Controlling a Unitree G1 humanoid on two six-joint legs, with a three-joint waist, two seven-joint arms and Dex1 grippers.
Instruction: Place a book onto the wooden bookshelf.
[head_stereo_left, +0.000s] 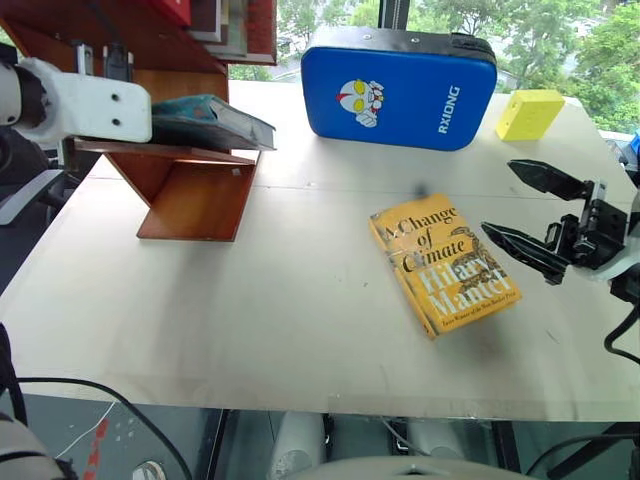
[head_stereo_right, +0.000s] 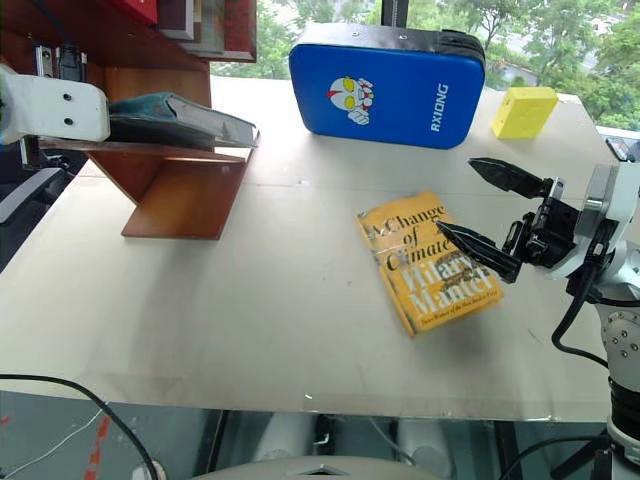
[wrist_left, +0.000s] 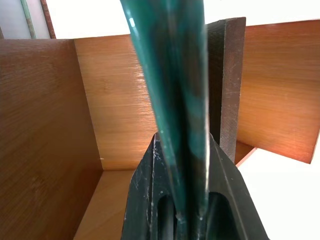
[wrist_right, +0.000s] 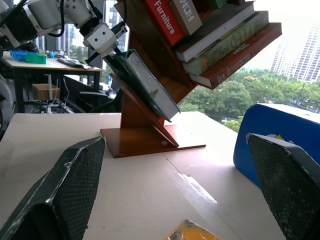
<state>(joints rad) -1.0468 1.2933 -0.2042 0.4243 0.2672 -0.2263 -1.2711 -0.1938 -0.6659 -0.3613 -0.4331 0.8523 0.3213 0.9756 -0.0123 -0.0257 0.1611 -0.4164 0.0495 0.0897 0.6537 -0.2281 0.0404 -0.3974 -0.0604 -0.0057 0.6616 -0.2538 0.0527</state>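
The teal-green book (head_stereo_left: 214, 121) lies tilted on a lower board of the reddish-brown wooden bookshelf (head_stereo_left: 196, 196) at the table's far left. My left gripper (wrist_left: 182, 150) is shut on the book's near edge, reaching into the shelf bay from the left. In the right wrist view the book (wrist_right: 146, 83) leans on the sloping board with its page edge showing. My right gripper (head_stereo_left: 500, 198) hovers open over the table's right side, beside the yellow book, with nothing between its fingers.
A yellow "Change of Climate" book (head_stereo_left: 443, 266) lies flat right of centre on the white table (head_stereo_left: 250, 320). A blue padded case (head_stereo_left: 398, 90) stands at the back, with a yellow block (head_stereo_left: 530, 113) to its right. Several books (wrist_right: 225, 40) fill the shelf's upper boards.
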